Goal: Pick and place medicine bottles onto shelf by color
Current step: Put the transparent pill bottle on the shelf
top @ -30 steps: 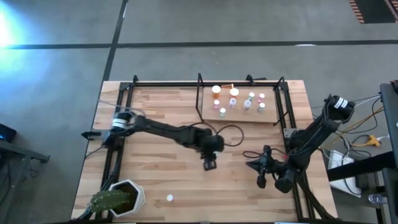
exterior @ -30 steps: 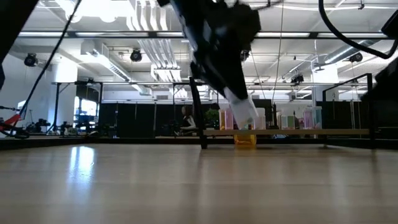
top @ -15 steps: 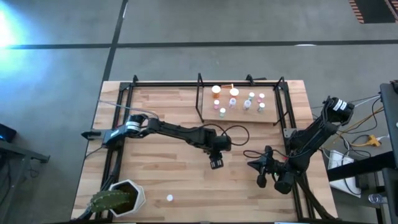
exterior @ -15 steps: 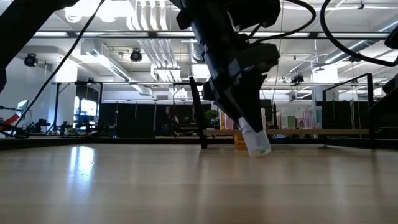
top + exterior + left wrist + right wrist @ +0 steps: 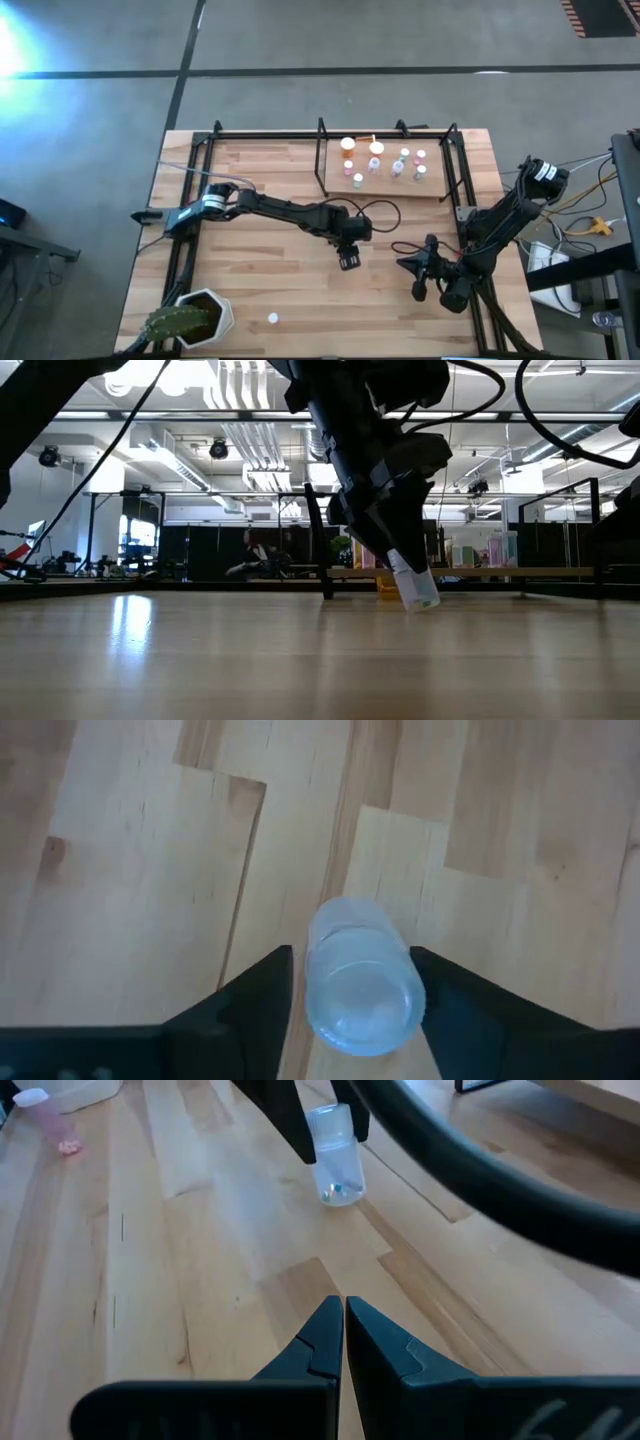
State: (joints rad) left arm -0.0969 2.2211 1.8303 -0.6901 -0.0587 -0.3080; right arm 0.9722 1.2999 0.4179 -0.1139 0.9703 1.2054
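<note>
- No writing or label can be read on any bottle.
- The left gripper (image 5: 349,260) grips a clear bottle (image 5: 412,582) between its two fingers over the middle of the tabletop (image 5: 260,190).
- The bottle is tilted, its long axis leaning; its base sits at or just above the wood.
- The right gripper (image 5: 408,266), fingers pressed together and empty, waits near the table's right edge.
- More bottles (image 5: 376,149) stand upright on the shelf (image 5: 334,180) at the far side.
- One small bottle (image 5: 272,319) is on the near tabletop beside a cactus pot (image 5: 213,305).
</note>
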